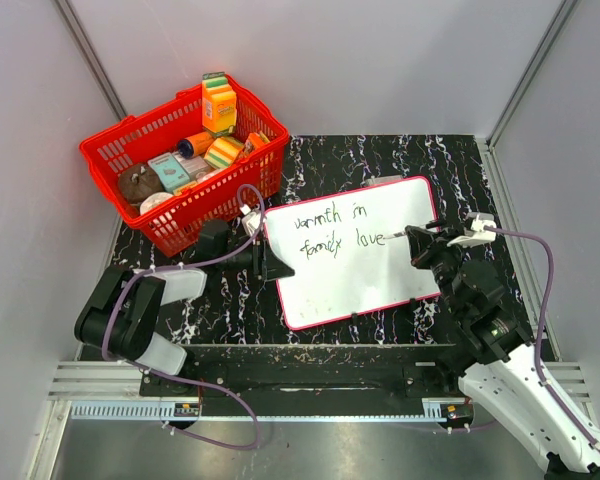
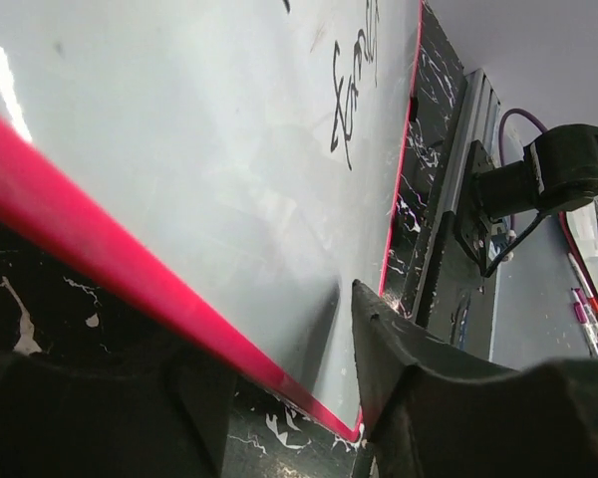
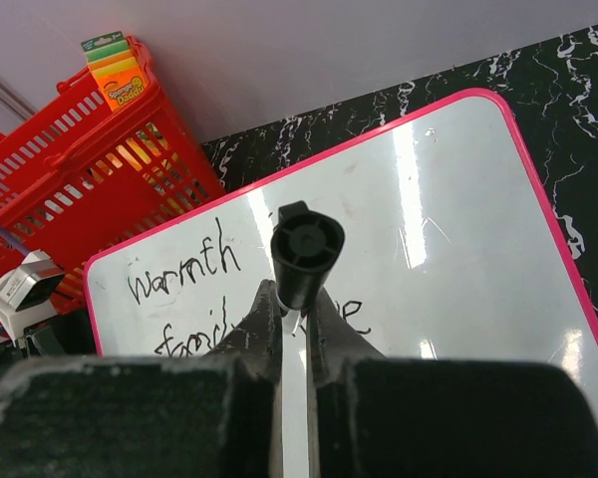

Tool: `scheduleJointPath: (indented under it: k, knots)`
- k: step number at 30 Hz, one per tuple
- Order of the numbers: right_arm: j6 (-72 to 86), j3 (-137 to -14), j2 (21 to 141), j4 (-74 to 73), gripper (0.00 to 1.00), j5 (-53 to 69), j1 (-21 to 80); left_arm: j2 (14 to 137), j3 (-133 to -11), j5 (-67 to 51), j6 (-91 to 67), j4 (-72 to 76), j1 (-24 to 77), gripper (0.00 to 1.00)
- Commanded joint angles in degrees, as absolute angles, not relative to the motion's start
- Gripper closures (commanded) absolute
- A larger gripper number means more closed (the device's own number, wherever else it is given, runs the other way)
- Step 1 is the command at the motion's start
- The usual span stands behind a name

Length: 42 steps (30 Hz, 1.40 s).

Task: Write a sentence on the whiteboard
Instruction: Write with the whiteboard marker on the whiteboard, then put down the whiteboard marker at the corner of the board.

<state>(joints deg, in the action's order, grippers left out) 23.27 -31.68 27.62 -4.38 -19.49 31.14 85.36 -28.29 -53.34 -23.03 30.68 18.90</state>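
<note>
**Figure. Marker at the end of the second written line, seen from above and from the right wrist.**

The whiteboard [image 1: 365, 285] lies flat on the dark marbled table [image 1: 230, 310], just beside the red basket [image 1: 205, 208] on its left. Its long axis runs left to right and rises slightly away from the arms toward the right. Two lines of writing [image 1: 330, 228] follow that axis and fill the upper left and middle of the board.

The right gripper [image 1: 421, 244] is closed narrowly on a black marker [image 1: 400, 239]. The right wrist view shows the marker's butt end standing up between the pinched fingers. The marker points leftward across the board, and its tip sits at the end of the lower line, roughly mid-board. Bare white surface lies to the right of the tip along the long axis, and also across the whole near strip below the writing.

The left gripper [image 1: 273, 262] sits at the board's left short edge. Its jaws are parted, with the pink frame running between them in the left wrist view. Whether either finger touches the frame cannot be told.

Judgement: the sentence looks complete or nearly so. Any further stroke would run rightward or onto the near strip. Both areas lie on the right arm's side, so the right arm is the nearer one. The left arm is placed only to steady the edge.
</note>
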Motion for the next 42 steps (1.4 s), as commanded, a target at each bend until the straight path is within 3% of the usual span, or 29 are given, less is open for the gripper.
scheduleJointPath:
  k: [1, 5, 12, 23, 33, 42]
  knots:
    - [23.82, -32.08, 27.77, -3.69, 1.0, -18.37, 31.38, 86.31, -28.48, -54.31, -23.02, 37.7, 18.81, 0.46]
    - [24.08, -32.08, 27.51, -4.04, 1.0, -18.2, 31.46, 85.26, -27.51, -54.58, -23.47, 39.99, 18.81, 0.33]
    - [25.75, -31.73, 27.6, -5.18, 1.0, -16.09, 31.38, 79.72, -24.61, -48.27, -21.71, 37.8, 18.81, 0.01]
    - [30.32, -30.85, 26.55, -10.89, 1.0, -11.87, 31.38, 69.71, -20.57, -38.24, -20.13, 34.98, 18.81, 0.01]
    - [42.25, -28.22, 19.78, -24.34, 1.0, -6.25, 31.46, 52.13, -14.77, -14.88, -18.02, 25.4, 18.81, 0.01]
    - [55.88, -20.13, 11.69, -35.23, 1.0, 2.54, 31.38, 48.16, -13.53, -11.07, -17.84, 24.34, 18.81, 0.01]
